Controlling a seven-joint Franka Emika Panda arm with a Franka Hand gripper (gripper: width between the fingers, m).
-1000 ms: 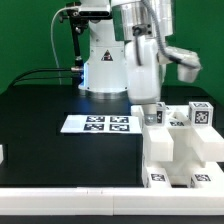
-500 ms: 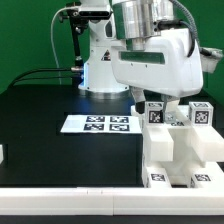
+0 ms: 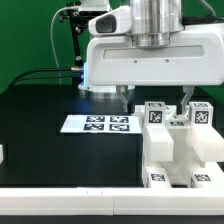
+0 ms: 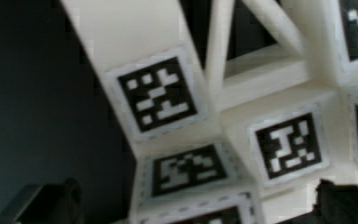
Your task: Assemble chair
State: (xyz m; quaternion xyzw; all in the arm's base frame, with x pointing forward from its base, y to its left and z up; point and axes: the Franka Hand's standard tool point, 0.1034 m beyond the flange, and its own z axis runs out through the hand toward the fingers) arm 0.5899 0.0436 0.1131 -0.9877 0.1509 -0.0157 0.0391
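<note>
- Marker board (image 3: 97,124): flat on the black table (image 3: 50,110), to the exterior view's left of the chair.
- Gripper (image 3: 155,97): fingers spread wide, one of the chair's tagged tops between them, not gripped.
- Chair (image 3: 180,148): white blocky assembly at the exterior view's right, near the table's front edge; wrist view shows its tagged faces (image 4: 160,92) close up.

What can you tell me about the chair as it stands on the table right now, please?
The chair is a blocky assembly of matte white plastic panels and bars, with small black-and-white square tags on its tops and front faces. It rests on the black table at the exterior view's right, beside the marker board. The gripper hangs open around one of its tagged tops; contact cannot be judged. The wrist view shows tagged faces and slim bars up close.
</note>
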